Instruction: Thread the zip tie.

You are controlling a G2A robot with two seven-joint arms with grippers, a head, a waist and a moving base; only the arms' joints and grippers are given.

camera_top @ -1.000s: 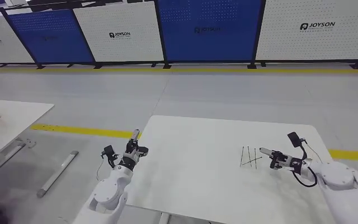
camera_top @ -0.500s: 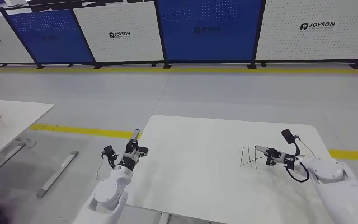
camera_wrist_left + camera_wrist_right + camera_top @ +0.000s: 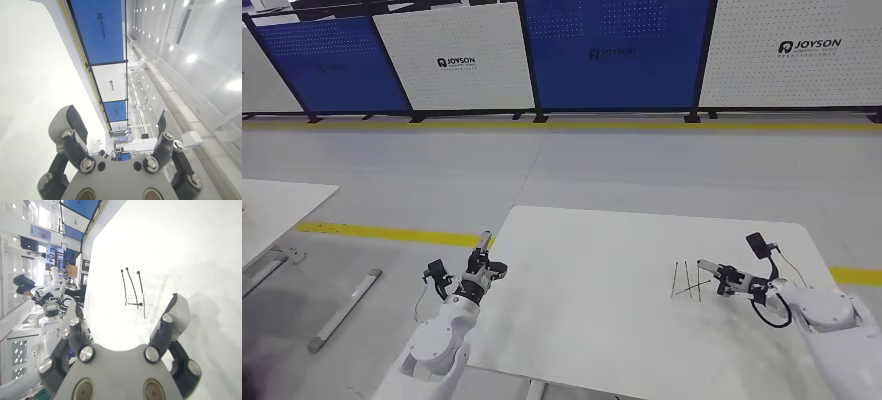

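Several thin black zip ties [image 3: 689, 280] lie in a loose bunch on the white table [image 3: 592, 300], toward its right side. In the right wrist view the zip ties [image 3: 133, 289] rest on a clear plastic sheet [image 3: 157, 285], just ahead of my right gripper [image 3: 126, 309], which is open with nothing between its fingers. From above, the right gripper [image 3: 707, 267] sits right beside the bunch, low over the table. My left gripper [image 3: 482, 246] is at the table's left edge, pointing away from me. The left gripper [image 3: 121, 121] is open and holds nothing, with the zip ties [image 3: 96, 144] far off.
The table's left edge runs right by the left arm, and its right edge lies behind the right arm. A second white table [image 3: 272, 215] stands on the floor to the left. Blue and white panels [image 3: 612, 50] line the back.
The right gripper has moved left, closer to the zip ties, and has nearly stopped in the last half second. The left arm has kept still.
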